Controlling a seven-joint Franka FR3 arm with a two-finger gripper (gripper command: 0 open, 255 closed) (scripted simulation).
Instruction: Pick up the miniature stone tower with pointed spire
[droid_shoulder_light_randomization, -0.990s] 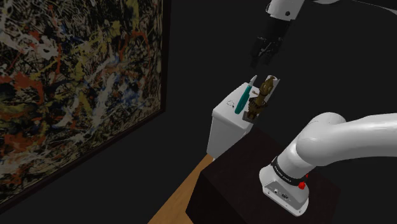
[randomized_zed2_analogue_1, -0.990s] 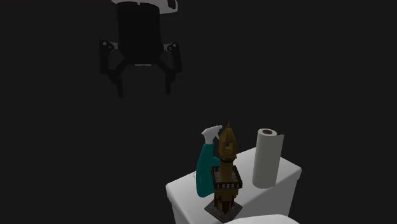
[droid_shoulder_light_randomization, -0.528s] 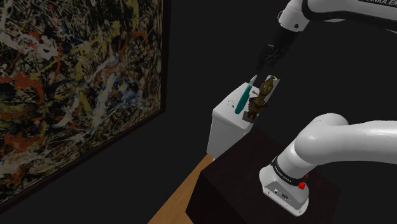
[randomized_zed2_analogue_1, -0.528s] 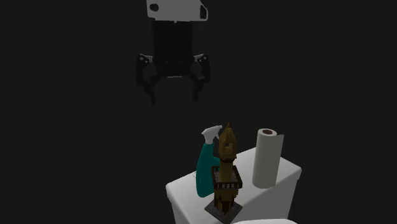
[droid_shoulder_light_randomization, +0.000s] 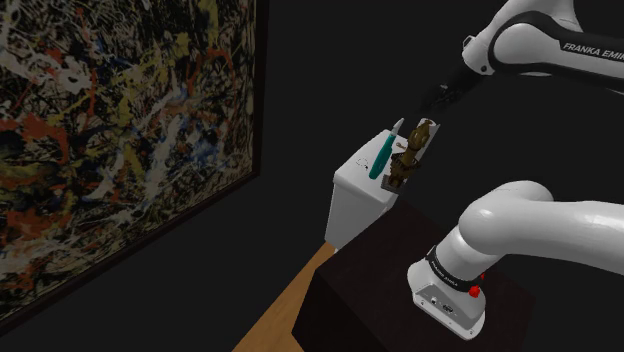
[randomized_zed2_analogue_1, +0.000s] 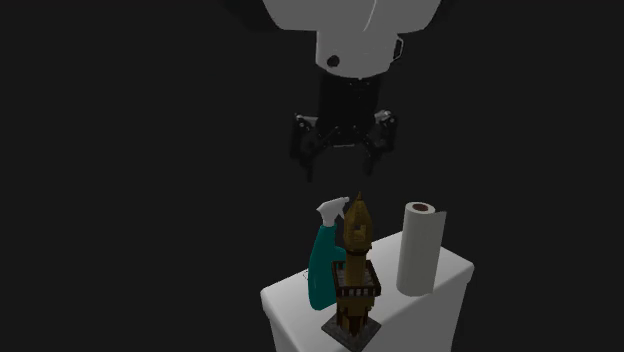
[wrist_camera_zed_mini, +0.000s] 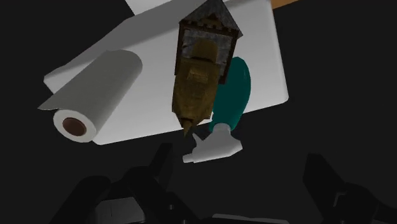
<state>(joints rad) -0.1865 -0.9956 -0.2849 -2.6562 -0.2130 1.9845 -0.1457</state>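
Note:
The miniature tower (randomized_zed2_analogue_1: 355, 270) is brownish-gold with a dark base and a pointed spire. It stands upright on a white box-like unit (randomized_zed2_analogue_1: 425, 312). In the shoulder view the tower (droid_shoulder_light_randomization: 408, 155) sits at that unit's right edge. My black gripper (randomized_zed2_analogue_1: 338, 168) hangs open above the spire, a little toward the second exterior view's left, touching nothing. In the wrist view the tower (wrist_camera_zed_mini: 198, 83) lies ahead of the spread fingers (wrist_camera_zed_mini: 160, 167), its spire pointing back toward them.
A teal spray bottle (randomized_zed2_analogue_1: 322, 265) with a white head stands right beside the tower. A paper towel roll (randomized_zed2_analogue_1: 420, 248) stands on its other side. A large splatter painting (droid_shoulder_light_randomization: 120, 130) hangs at the shoulder view's left. The dark stand (droid_shoulder_light_randomization: 380, 290) is at the lower right.
The gripper has travelled to the second exterior view's right and come down, from far up-left to just over the tower. Its fingers stay open. The objects have not moved.

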